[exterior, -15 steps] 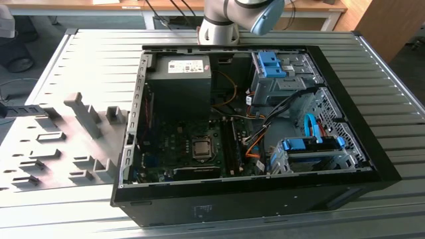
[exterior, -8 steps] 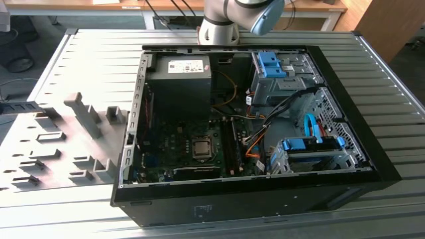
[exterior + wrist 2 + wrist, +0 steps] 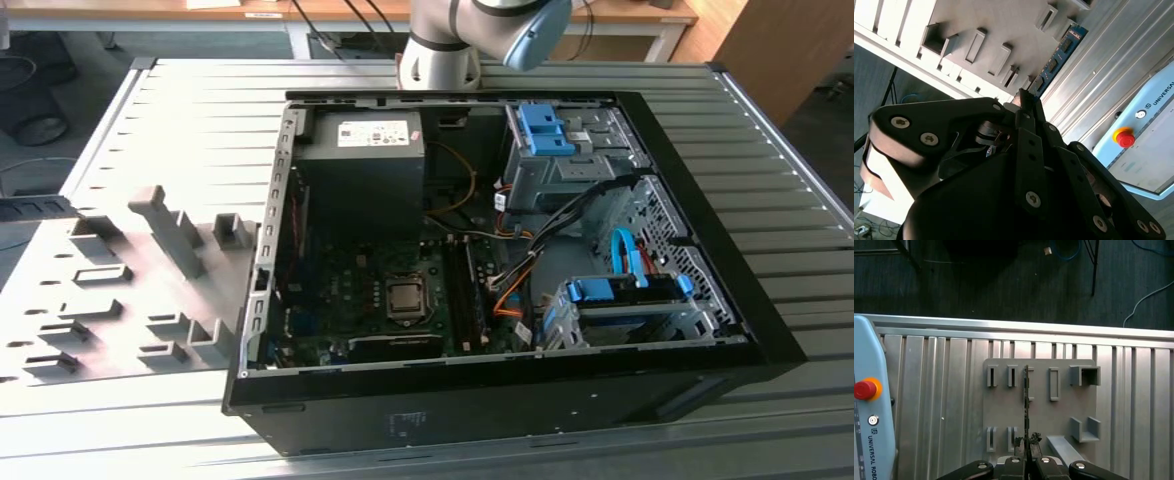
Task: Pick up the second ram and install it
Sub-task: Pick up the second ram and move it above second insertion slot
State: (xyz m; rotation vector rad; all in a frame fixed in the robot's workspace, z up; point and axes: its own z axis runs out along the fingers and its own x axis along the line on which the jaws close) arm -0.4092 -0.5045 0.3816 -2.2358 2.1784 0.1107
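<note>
End effector (image 3: 1027, 441) clamped tight on the second ram (image 3: 1026, 390) (seen edge-on) at the gray fixture plate (image 3: 1004, 412)

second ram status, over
Gripper shut on the second ram. Ram held above the gray fixture plate, not yet in the open computer case. Nothing blocking.

the exterior view looks steeply down from above onto the open computer case (image 3: 507, 410) on the ribbed table (image 3: 774, 180). both wrist views look close past the gripper (image 3: 1027, 440), sharing the gray plate (image 3: 1064, 410) and memory stick (image 3: 1026, 390): first straight down, second slantwise.
</note>
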